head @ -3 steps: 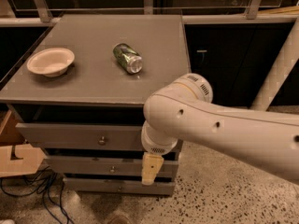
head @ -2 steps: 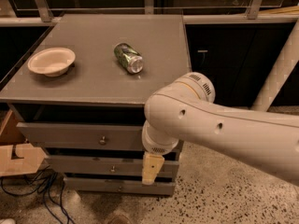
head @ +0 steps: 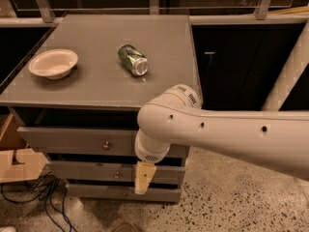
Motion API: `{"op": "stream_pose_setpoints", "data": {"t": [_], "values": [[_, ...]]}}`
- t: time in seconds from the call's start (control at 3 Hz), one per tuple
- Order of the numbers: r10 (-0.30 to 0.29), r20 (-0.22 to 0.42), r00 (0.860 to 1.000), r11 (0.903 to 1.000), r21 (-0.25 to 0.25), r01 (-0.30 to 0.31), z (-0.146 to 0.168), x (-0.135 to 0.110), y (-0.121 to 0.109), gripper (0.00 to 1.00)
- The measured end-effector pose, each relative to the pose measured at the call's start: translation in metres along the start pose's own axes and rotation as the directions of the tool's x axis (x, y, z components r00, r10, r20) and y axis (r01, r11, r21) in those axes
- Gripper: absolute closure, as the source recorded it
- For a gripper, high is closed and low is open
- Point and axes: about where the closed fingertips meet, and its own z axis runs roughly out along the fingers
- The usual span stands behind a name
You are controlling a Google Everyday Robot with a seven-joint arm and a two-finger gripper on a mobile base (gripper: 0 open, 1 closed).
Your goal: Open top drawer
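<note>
Shifted slightly leftward since a second ago, the arm (head: pixel 231 134) reaches in from the right across the cabinet front. On the cabinet top (head: pixel 96 88), a bowl (head: pixel 53 63) sits at left, with a can (head: pixel 133 59) lying on its side to the right. Just beneath, the top drawer (head: pixel 67 140) shows its knob (head: pixel 106 145) at centre. The gripper (head: pixel 143 180) hangs right of the knob, near the lower drawers (head: pixel 82 170); whether its jaws are apart cannot be told.

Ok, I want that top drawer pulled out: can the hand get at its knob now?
Probably yes: the hand hangs just below and beside the knob on the top drawer, with nothing between them.
</note>
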Motion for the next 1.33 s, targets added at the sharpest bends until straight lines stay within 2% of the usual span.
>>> {"op": "stream_pose_setpoints", "data": {"t": [0.33, 1.0, 1.33], "values": [[-0.035, 0.02, 0.999, 0.9993, -0.009, 0.035, 0.011, -0.015, -0.007, 0.0], [-0.091, 0.064, 0.994, 0.9937, 0.07, 0.087, -0.011, -0.034, -0.036, 0.0], [-0.093, 0.065, 0.994, 0.9935, 0.072, 0.088, -0.012, -0.034, -0.037, 0.0]]}}
